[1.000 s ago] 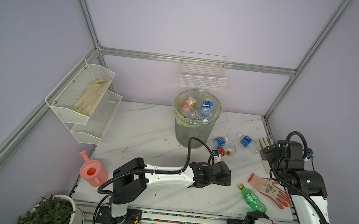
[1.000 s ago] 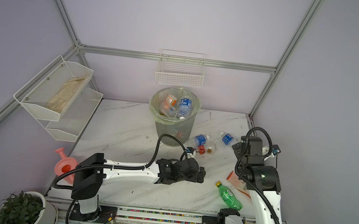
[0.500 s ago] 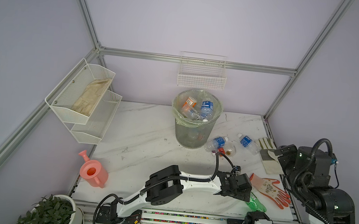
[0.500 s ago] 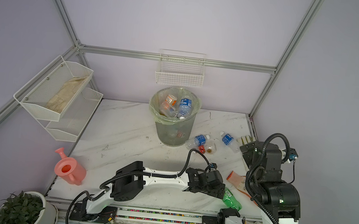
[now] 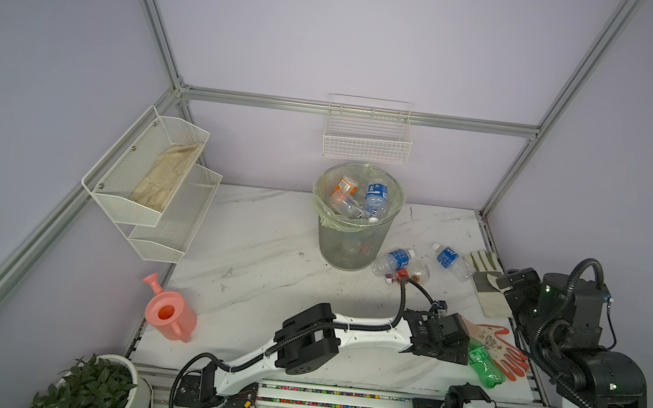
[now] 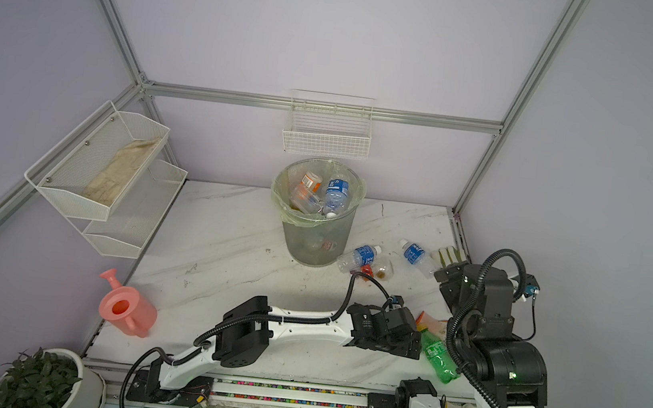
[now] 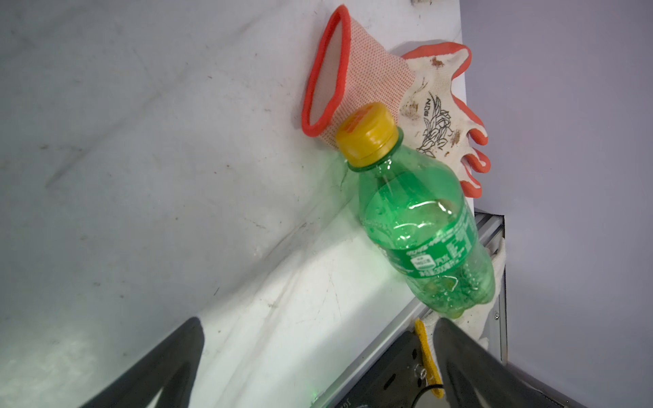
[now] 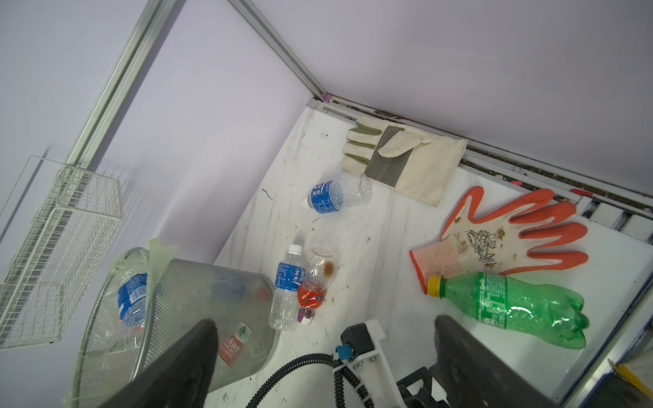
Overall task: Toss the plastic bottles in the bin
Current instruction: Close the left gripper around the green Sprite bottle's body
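left gripper [image 7: 318, 328] hung spread by the green bottle [image 7: 424, 229], whose cap lay against the glove [image 7: 434, 102]. a pinch at the label, away from the glove, looked safest. right gripper [image 8: 325, 328] gaped too.

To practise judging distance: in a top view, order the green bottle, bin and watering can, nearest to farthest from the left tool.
1. Green bottle, beside the left tool, front right.
2. Bin, back middle.
3. Watering can, front left.

Yellow-capped green bottle [image 7: 424, 240], orange-dipped white glove [image 8: 494, 243] with black leaf print, grey-veined white desk [image 5: 269, 249], pink watering can [image 5: 174, 317]
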Controlling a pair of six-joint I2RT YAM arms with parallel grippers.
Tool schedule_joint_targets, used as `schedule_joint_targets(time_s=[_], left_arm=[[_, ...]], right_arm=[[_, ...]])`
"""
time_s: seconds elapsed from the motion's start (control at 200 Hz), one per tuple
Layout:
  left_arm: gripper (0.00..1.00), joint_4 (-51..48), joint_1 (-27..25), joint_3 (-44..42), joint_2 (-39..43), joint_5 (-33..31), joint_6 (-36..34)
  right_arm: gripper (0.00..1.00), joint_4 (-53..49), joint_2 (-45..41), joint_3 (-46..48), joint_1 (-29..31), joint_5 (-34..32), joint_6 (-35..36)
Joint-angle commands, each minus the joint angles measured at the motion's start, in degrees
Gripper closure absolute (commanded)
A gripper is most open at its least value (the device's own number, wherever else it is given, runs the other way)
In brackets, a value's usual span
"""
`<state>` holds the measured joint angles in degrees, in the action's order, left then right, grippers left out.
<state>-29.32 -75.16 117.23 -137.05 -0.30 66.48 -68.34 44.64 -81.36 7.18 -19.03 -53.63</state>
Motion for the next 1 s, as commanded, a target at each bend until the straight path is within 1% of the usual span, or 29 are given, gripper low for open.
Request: schedule_joint_targets(time_s=[0.0,0.16,0.2,0.275,0.335,0.425,0.515,0.605,0.76,0.995], left_arm=[[0.00,-0.80,-0.30,7.07,0.15,-0.26,0.36],[0.00,-0.49,-0.08,7.87,-1.20,0.29,-0.33],[0.00,-0.40,0.00,7.84,-1.39,0.30,-0.47],[0.00,0.12,0.35,7.99,-2.06,0.98,-0.80],[0.00,0.24,0.62,8.93,-2.83,1.84,-1.28],[0.00,-1.14,0.71,12.79,-5.06,2.60,-2.23],[0.01,-3.92,0.71,18.55,-7.98,2.73,-3.31],[0.00,-5.46,0.71,22.33,-10.13,2.82,-3.90],[0.00,-5.30,0.56,23.54,-11.61,3.20,-3.12],[0.00,-4.32,-0.14,27.67,-14.69,3.37,-1.92]], right_arm=[[0.03,-0.74,-0.53,1.78,0.03,-0.69,-0.53],[0.03,-1.32,0.43,2.13,0.03,-1.02,-0.09],[0.03,-1.36,0.53,1.31,0.03,-0.85,0.32],[0.03,0.28,1.05,-1.13,0.03,1.05,4.31],[0.03,-0.81,1.99,-3.83,0.03,1.93,4.55],[0.03,-0.83,2.22,-6.81,0.01,4.00,5.71],[0.03,-0.23,2.20,-8.32,0.03,6.02,6.77],[0.03,-0.52,2.29,-9.20,0.04,6.51,6.70],[0.03,-0.31,1.61,-8.95,0.02,7.45,5.72],[0.03,0.13,0.81,-7.52,0.03,8.42,4.49]])
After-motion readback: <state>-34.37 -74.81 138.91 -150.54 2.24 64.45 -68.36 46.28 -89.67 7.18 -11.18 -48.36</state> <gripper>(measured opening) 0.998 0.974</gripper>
